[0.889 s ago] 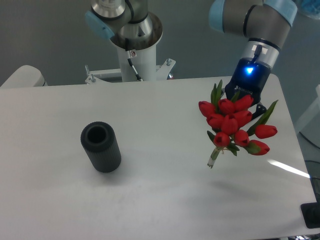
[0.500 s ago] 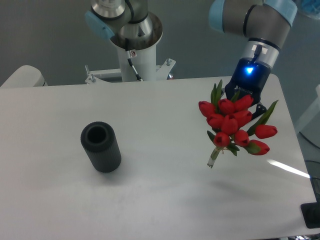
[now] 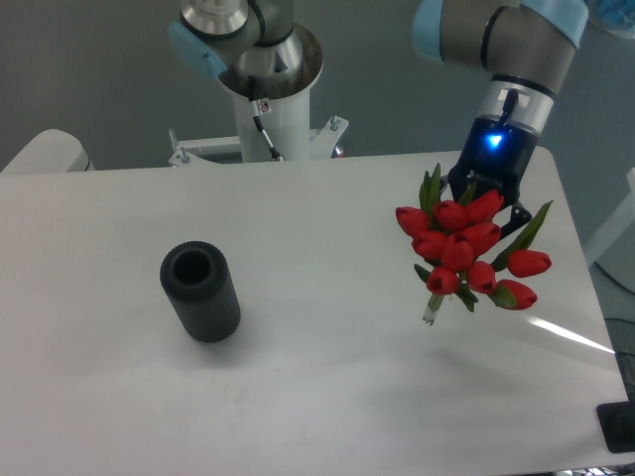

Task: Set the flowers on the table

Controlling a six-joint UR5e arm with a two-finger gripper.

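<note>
The flowers (image 3: pixel 464 248), a bunch of red tulips with green leaves and tied stems, hang in the air at the right, above the white table (image 3: pixel 317 377). The stem ends point down and left, clear of the tabletop. My gripper (image 3: pixel 488 198) is behind and above the blooms, shut on the flowers; its fingertips are mostly hidden by the tulip heads. A blue light glows on the wrist above it.
A dark ribbed cylinder (image 3: pixel 201 292) stands on the table at the left, open end toward the camera. The robot's white base column (image 3: pixel 270 109) stands at the back edge. The table's right edge runs just past the flowers.
The gripper and the flowers have shifted slightly to the right and a little down. The cylinder has not moved.
</note>
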